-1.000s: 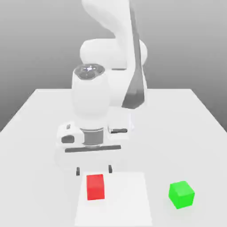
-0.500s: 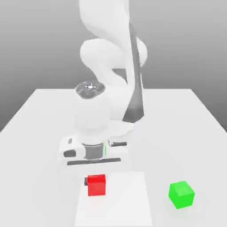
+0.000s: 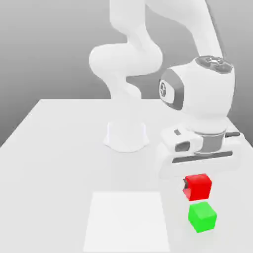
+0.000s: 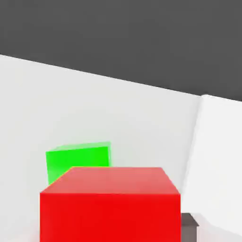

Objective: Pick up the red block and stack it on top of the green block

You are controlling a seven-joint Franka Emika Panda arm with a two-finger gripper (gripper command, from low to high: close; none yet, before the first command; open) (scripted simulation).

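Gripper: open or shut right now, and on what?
Gripper: closed on the red block, holding it up near the green block, not stacked yet.

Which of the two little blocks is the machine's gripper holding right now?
The red block, gripped up off the table; the green block sits free on the tabletop.

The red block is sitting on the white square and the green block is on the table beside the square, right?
Not quite: the red block isn't on the white square. The exterior view shows it held up in the gripper, with the white square off toward that view's left. The green block is indeed on the table beside the square.
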